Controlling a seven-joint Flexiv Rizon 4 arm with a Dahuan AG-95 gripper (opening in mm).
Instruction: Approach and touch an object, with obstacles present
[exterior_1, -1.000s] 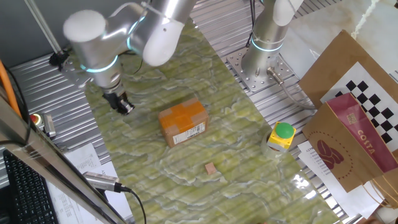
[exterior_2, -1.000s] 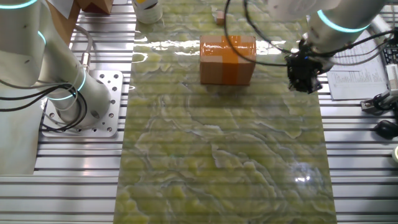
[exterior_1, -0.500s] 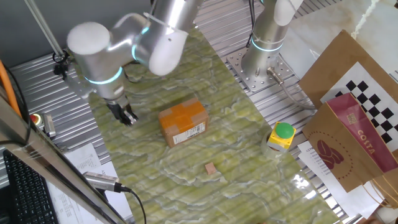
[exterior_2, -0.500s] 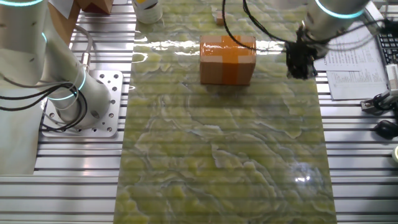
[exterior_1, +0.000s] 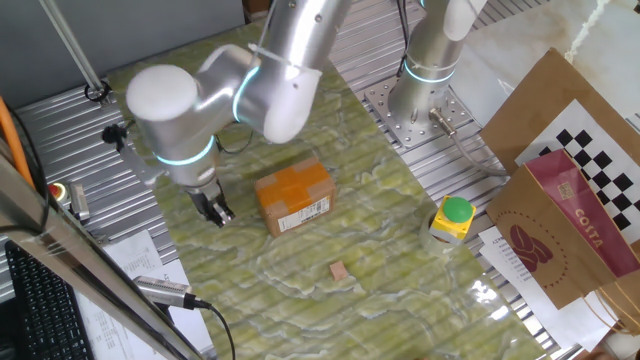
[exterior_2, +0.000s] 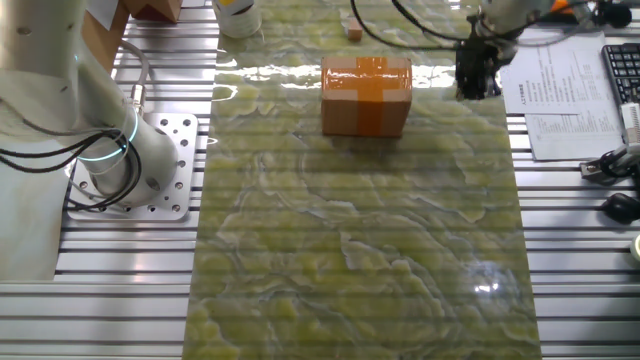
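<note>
A brown cardboard box (exterior_1: 293, 196) with orange tape stands in the middle of the green marbled mat (exterior_1: 300, 250); it also shows in the other fixed view (exterior_2: 366, 95). A small wooden block (exterior_1: 340, 271) lies on the mat on the near side of the box, and shows at the top edge of the other fixed view (exterior_2: 354, 27). My gripper (exterior_1: 217, 210) hangs low over the mat just left of the box, apart from it, with its fingers together and nothing held. In the other fixed view the gripper (exterior_2: 476, 82) is right of the box.
A yellow box with a green button (exterior_1: 453, 219) sits at the mat's right edge. A second arm's base (exterior_1: 420, 90) stands behind. A brown paper bag (exterior_1: 570, 200) is at the right. Papers (exterior_2: 560, 100) and a keyboard (exterior_1: 40, 310) lie beside the mat.
My gripper has moved along the mat's left edge toward the camera, from behind and left of the brown box to right beside the box's left end.
</note>
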